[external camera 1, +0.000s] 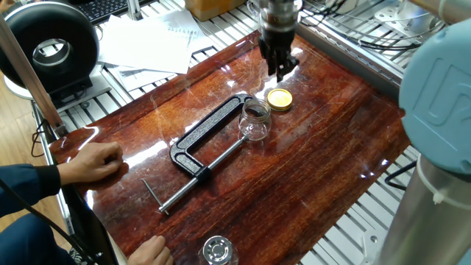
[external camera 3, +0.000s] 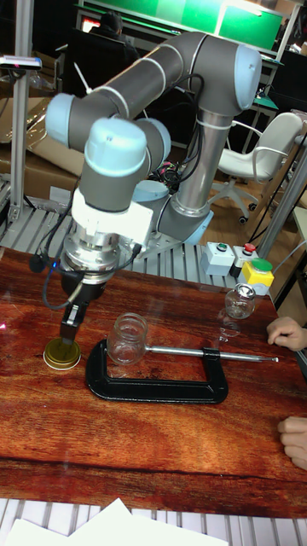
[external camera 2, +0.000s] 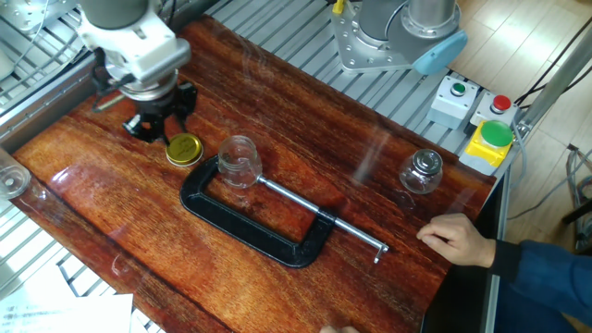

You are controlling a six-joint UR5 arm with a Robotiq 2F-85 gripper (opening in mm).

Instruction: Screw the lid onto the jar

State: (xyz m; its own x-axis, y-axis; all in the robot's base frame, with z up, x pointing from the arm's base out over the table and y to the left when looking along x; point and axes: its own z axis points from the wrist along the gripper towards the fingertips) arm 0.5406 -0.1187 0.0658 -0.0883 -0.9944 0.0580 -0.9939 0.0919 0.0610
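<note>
The lid (external camera 1: 279, 99) is a small yellow-gold cap lying flat on the wooden table, right beside the jar (external camera 1: 255, 120). The jar is clear glass, stands upright with its mouth uncovered, and is held between the jaws of a black C-clamp (external camera 1: 210, 136). My gripper (external camera 1: 282, 72) hangs a hand's width above the table, a short way beyond the lid, open with nothing between its fingers. The other fixed view shows the gripper (external camera 2: 159, 118) up-left of the lid (external camera 2: 183, 149) and the jar (external camera 2: 238, 161). In the tall view the gripper (external camera 3: 70, 331) hovers over the lid (external camera 3: 62, 357).
A second clear jar with a silvery top (external camera 2: 423, 172) stands near the table's edge. A person's hand (external camera 2: 458, 239) rests on the table by the clamp's screw handle (external camera 2: 377, 250). A button box (external camera 2: 488, 137) sits off the table corner. Papers (external camera 1: 147, 40) lie beyond the table.
</note>
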